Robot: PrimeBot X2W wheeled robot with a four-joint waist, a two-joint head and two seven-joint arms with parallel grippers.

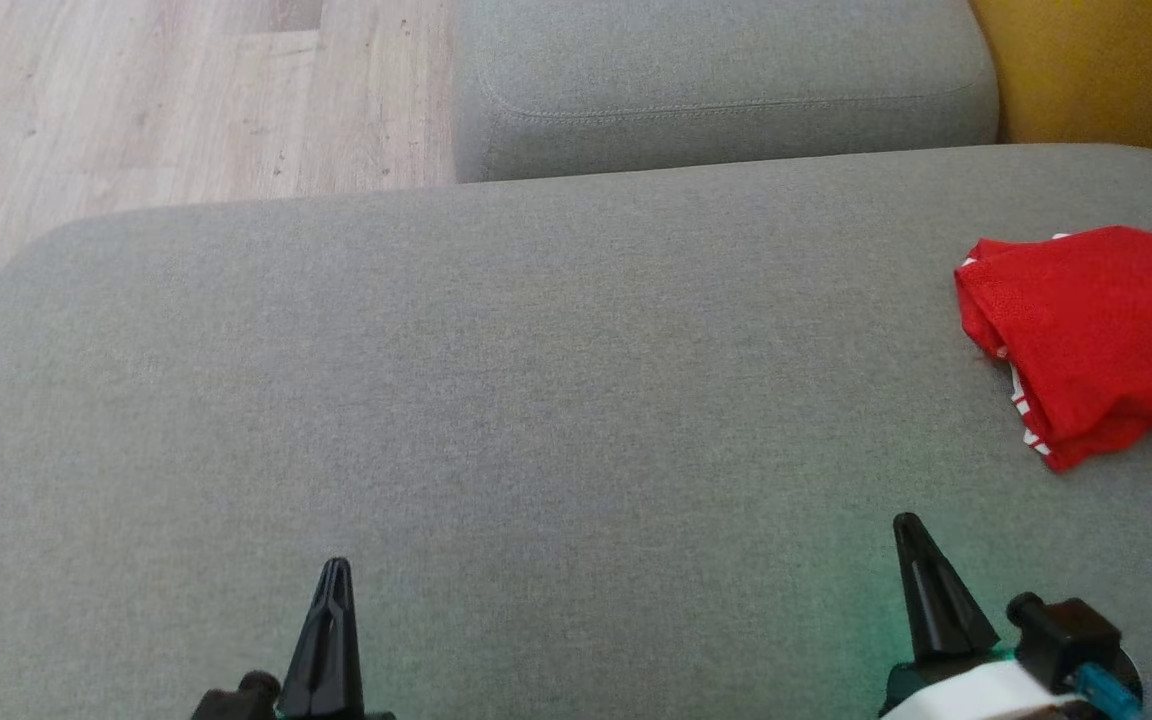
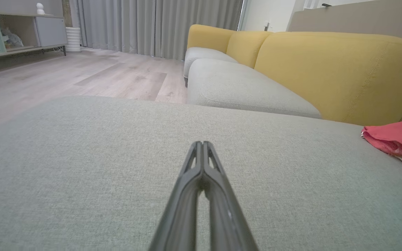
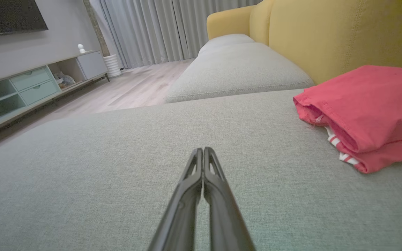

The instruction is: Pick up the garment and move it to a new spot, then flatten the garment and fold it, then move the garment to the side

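The garment (image 1: pixel 1096 335) is a red jersey folded into a compact stack at the right edge of the grey sofa seat (image 1: pixel 496 400), with red-and-white striped trim showing along its near edge. It also appears in the left wrist view as the garment (image 2: pixel 400 141) at far right and in the right wrist view as the garment (image 3: pixel 372 115) at right. My left gripper (image 1: pixel 334 568) is shut and empty at the lower left. My right gripper (image 1: pixel 904 522) is shut and empty, low at the right, a short way in front of the garment. Both hover over bare cushion.
A second grey cushion (image 1: pixel 716 85) lies beyond the seat, with a yellow backrest (image 1: pixel 1106 70) at the far right. Wooden floor (image 1: pixel 136 100) borders the seat's left and far edges. A low TV cabinet (image 3: pixel 30 87) and curtains (image 2: pixel 159 24) stand across the room.
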